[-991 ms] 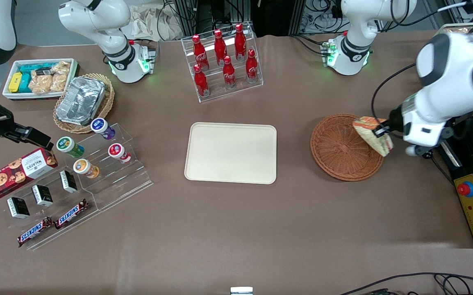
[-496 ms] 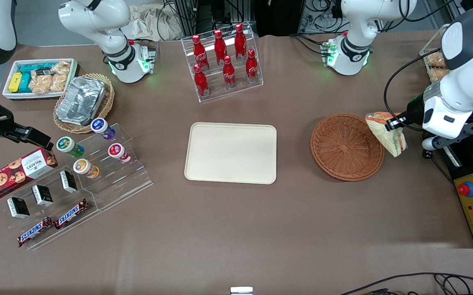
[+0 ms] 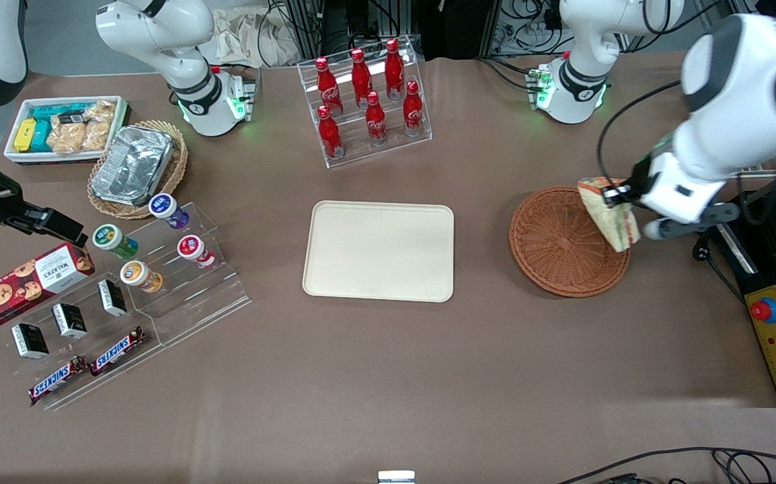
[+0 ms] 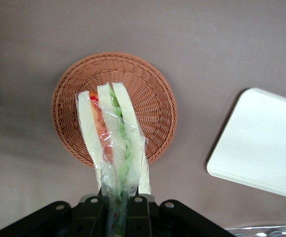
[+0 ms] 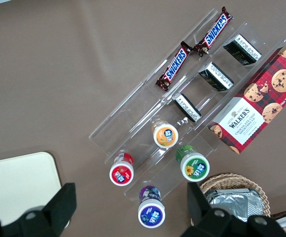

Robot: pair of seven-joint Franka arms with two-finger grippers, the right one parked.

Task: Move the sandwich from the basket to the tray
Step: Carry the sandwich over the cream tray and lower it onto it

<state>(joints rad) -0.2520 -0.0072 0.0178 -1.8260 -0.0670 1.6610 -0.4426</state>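
My left gripper (image 3: pixel 615 196) is shut on the sandwich (image 3: pixel 608 212), a plastic-wrapped wedge of pale bread with red and green filling, and holds it in the air above the rim of the reddish-brown wicker basket (image 3: pixel 559 242) at the working arm's end. In the left wrist view the sandwich (image 4: pixel 112 138) hangs from the gripper (image 4: pixel 114 207) over the basket (image 4: pixel 153 94), which holds nothing else. The cream tray (image 3: pixel 379 250) lies flat at the table's middle, beside the basket toward the parked arm's end; its corner shows in the left wrist view (image 4: pixel 261 143).
An acrylic rack of red cola bottles (image 3: pixel 364 101) stands farther from the front camera than the tray. A black control box (image 3: pixel 774 323) sits at the working arm's table edge. A tan basket with a foil container (image 3: pixel 134 167), snack boxes and acrylic snack stands (image 3: pixel 126 296) lie toward the parked arm's end.
The gripper swung out past the basket's rim with the sandwich, then came back. Now it holds the sandwich over the basket's rim again, slightly higher than a second ago.
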